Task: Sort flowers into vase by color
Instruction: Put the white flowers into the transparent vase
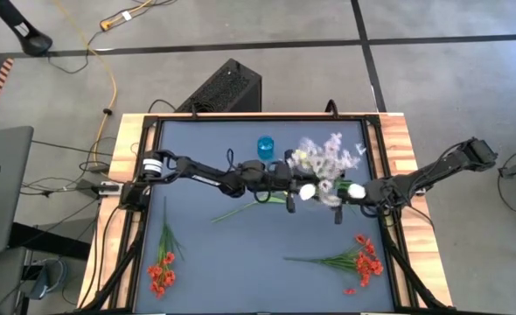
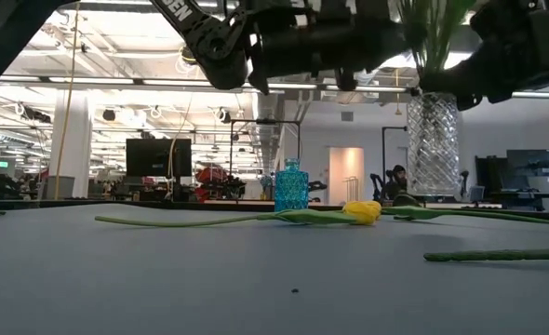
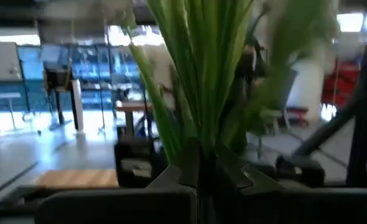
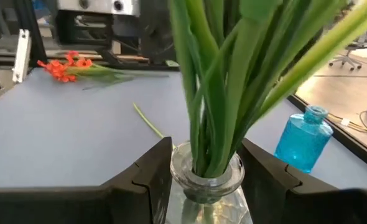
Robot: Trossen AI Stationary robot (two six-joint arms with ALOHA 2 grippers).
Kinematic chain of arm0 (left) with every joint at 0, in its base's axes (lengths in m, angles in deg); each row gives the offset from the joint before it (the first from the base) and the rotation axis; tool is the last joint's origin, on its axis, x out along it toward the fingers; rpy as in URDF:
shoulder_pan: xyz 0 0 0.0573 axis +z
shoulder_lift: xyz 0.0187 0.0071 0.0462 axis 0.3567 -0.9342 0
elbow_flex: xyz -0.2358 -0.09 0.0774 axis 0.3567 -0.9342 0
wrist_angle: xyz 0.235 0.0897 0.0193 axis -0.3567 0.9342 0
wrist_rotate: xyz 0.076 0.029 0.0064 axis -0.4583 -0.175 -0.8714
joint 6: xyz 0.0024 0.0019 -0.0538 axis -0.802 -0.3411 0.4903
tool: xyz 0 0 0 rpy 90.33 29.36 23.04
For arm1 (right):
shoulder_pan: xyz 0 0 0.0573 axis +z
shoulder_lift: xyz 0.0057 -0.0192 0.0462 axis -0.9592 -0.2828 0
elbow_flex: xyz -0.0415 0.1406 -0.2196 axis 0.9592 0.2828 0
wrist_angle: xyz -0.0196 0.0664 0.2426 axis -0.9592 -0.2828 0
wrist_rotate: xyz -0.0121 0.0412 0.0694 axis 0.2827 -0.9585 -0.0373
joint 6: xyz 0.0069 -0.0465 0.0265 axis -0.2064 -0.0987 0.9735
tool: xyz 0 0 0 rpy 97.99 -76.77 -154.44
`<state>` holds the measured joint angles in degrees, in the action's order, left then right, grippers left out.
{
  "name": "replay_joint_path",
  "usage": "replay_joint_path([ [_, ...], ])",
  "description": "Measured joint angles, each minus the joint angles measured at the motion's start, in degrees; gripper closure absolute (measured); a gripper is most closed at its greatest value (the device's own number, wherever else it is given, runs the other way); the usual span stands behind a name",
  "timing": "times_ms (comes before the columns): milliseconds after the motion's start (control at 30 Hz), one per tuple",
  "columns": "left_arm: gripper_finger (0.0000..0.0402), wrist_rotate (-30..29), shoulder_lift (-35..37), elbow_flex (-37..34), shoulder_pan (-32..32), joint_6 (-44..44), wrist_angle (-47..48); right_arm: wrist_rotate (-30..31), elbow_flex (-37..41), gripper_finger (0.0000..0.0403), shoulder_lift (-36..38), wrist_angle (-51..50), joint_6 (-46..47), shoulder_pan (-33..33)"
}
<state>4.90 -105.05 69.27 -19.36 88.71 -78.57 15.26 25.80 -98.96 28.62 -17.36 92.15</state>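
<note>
Left pincer (image 3: 199,177) clamped on green stems (image 3: 199,74) above clear ribbed glass vase (image 4: 205,180), mid-counter toward far edge. Right pincer (image 4: 205,186) gripping vase neck. Vase apparently raised off counter (image 1: 232,262). Risk: stems snagging rim, tipping vase, spilling white sprays (image 1: 324,157).

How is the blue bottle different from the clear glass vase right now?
The blue bottle is small, tinted blue and empty; the clear vase is taller, colourless and full of green stems. The bottle stands on the table, touched by neither hand; the vase is lifted, gripped at its neck by the right hand. Both are patterned glass and upright.
</note>
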Motion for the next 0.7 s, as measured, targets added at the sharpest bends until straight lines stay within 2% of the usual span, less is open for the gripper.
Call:
replay_joint_path([
  [367,0.0401,4.2,0.2,0.2,0.1,-0.3,7.7,-0.1,0.2,0.0218,-0.1,0.0,-0.1,-0.9],
  [700,0.0401,4.3,0.4,0.2,0.2,-0.3,12.6,-1.8,0.2,0.0218,-0.1,0.2,-0.1,-3.3],
])
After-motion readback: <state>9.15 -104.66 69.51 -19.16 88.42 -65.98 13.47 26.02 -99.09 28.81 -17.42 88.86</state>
